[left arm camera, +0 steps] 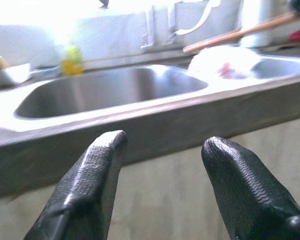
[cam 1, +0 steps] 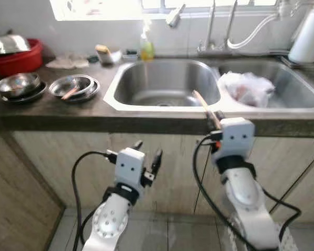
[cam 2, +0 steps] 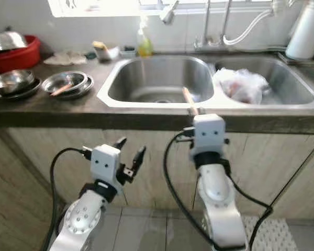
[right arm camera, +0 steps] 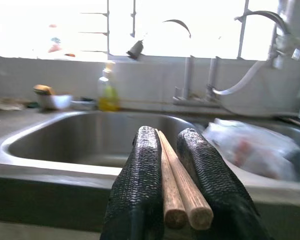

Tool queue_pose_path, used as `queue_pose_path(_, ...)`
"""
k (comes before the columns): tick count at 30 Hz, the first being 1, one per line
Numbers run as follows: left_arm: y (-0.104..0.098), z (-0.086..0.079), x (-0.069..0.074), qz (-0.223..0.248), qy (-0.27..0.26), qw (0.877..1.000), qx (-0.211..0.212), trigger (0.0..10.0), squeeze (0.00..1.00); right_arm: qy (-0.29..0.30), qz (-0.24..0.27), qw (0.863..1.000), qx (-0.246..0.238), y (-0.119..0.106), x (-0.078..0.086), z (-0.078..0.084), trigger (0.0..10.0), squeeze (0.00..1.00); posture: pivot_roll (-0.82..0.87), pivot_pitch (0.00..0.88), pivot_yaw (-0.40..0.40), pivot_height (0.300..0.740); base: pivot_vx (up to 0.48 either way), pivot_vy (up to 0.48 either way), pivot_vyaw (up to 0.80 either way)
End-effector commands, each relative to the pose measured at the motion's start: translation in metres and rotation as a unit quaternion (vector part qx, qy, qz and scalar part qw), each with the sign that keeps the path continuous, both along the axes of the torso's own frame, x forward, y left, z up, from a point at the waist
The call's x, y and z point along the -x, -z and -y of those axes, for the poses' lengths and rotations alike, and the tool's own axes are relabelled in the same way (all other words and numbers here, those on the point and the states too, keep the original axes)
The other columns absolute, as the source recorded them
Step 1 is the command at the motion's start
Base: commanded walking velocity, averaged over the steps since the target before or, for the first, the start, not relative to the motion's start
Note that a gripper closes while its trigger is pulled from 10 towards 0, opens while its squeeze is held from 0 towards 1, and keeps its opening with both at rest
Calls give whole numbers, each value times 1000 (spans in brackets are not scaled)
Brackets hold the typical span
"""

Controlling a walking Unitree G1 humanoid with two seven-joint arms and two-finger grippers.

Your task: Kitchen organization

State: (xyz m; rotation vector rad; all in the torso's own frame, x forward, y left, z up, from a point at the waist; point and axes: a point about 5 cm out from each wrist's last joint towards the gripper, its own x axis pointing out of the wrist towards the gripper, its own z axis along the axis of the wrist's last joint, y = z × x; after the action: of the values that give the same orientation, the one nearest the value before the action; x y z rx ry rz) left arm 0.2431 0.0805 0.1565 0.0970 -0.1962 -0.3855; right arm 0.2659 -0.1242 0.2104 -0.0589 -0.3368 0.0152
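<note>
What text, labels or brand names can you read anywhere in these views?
None can be read.
Yellow-green plastic soap bottle behind the steel sink: any label is too blurred to read.
White cylindrical container at the counter's right end: no print visible.
Crumpled white plastic bag: reddish blur, nothing legible.

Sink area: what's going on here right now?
The robot stands facing a double sink set in a dark counter. Its right hand is shut on a pair of wooden chopsticks, held up at the counter's front edge and pointing toward the left basin. The left hand is open, holds nothing, and sits lower, in front of the cabinet. A plastic bag lies in the right basin, and steel bowls rest on the counter to the left.
</note>
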Motion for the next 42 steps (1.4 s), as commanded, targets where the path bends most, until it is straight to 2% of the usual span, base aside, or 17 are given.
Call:
queue_pose_path(1, -14, -11, -8, 21, -25, 999, 0, 10000, 0, -14, 40, 999, -4, -24, -5, -6, 10000, 0, 165, 18, 1, 740, 0, 0, 0)
queue_pose_path(8, -22, -12, -16, 39, -27, 999, -7, 10000, 0, -14, 70, 997, 5, -45, -16, -2, 10000, 0, 159, 13, 1, 740, 305, 0, 0)
queue_pose_path(14, -24, -10, -16, 43, -25, 999, -19, 10000, 0, -6, 47, 999, 23, -39, -25, 3, 10000, 0, 168, 5, -2, 740, 341, 0, 0)
queue_pose_path(23, -22, -10, -15, 42, -27, 998, -25, 10000, 0, -14, 39, 999, 30, -36, -28, 2, 10000, 0, 167, 0, -5, 740, 356, 0, 0)
queue_pose_path(34, -19, -2, -9, 39, -19, 999, -32, 10000, 0, -29, 16, 999, 18, -26, -24, -5, 10000, 0, 164, 4, 0, 740, 382, 0, 0)
queue_pose_path(42, -16, 3, -6, 30, -13, 999, -27, 10000, 0, -46, -4, 998, 32, -18, -23, -9, 10000, 0, 161, 13, -7, 740, 396, 0, 0)
